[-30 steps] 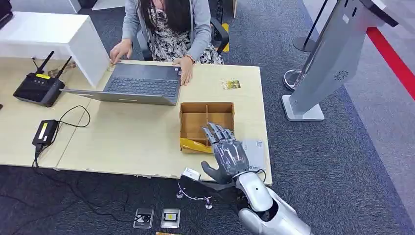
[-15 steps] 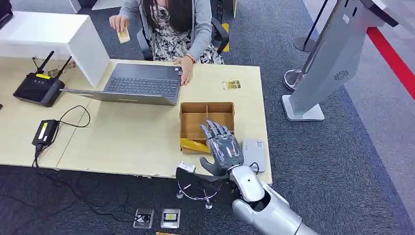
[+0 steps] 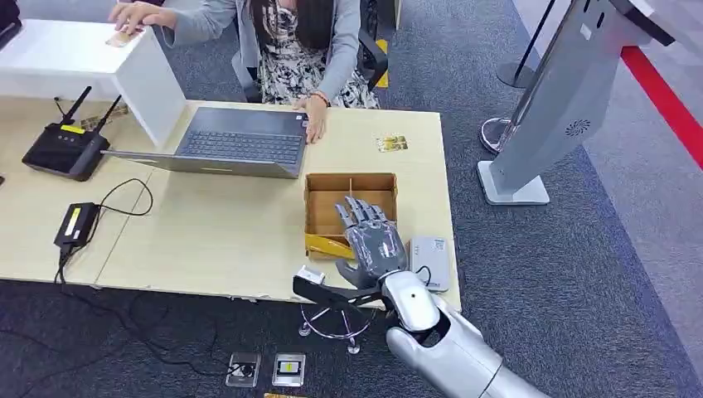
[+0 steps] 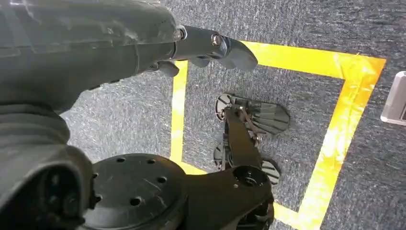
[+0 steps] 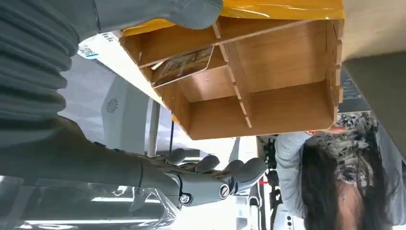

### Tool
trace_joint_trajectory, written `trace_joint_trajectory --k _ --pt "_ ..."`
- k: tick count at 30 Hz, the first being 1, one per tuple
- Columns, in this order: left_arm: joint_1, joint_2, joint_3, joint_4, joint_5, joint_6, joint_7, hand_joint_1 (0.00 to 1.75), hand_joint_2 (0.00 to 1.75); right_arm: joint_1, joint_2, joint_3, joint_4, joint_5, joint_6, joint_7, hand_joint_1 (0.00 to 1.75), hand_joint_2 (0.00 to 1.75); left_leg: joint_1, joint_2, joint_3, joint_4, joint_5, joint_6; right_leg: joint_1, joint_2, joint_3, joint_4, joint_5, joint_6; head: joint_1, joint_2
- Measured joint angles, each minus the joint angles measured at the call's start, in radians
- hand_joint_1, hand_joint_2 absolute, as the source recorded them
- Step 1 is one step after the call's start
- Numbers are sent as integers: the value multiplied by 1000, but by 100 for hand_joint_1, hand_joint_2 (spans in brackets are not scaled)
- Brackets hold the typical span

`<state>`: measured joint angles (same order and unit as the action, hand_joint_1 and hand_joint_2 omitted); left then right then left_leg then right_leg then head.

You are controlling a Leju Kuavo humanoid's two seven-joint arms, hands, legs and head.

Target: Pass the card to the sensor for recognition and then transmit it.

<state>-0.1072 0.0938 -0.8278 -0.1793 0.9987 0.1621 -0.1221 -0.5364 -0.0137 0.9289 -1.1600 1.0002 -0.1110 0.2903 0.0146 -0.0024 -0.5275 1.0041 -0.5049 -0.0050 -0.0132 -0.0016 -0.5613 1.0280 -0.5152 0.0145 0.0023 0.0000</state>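
Observation:
My right hand (image 3: 373,243) hovers open, fingers spread, over the near edge of a wooden divided box (image 3: 350,199) and holds nothing. In the right wrist view a printed card (image 5: 184,64) leans in one compartment of the box (image 5: 268,81), with my fingers (image 5: 215,179) held apart from it. A grey flat sensor pad (image 3: 431,260) lies on the table just right of the hand. Another small card (image 3: 391,143) lies on the table beyond the box. My left hand (image 4: 210,45) hangs over the carpet with nothing in it.
A person (image 3: 298,41) sits behind an open laptop (image 3: 240,143), one hand on a white box (image 3: 83,62). A router (image 3: 66,149) and power adapter (image 3: 76,224) lie at the left. A grey kiosk stand (image 3: 555,99) is off to the right. Yellow film (image 3: 327,246) lines the wooden box's near side.
My right hand has moved forward and slightly left over the box's near edge. The person lifted a card from beside the laptop up onto the white box.

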Motion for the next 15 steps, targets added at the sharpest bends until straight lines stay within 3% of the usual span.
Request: trace_joint_trajectory --k 15 --pt "0 2 -5 0 1 -6 5 0 0 -23 31 -2 103 -13 -12 -9 0 175 0 0 0 0 0 0 0 0 0 0 0 0 0 0"
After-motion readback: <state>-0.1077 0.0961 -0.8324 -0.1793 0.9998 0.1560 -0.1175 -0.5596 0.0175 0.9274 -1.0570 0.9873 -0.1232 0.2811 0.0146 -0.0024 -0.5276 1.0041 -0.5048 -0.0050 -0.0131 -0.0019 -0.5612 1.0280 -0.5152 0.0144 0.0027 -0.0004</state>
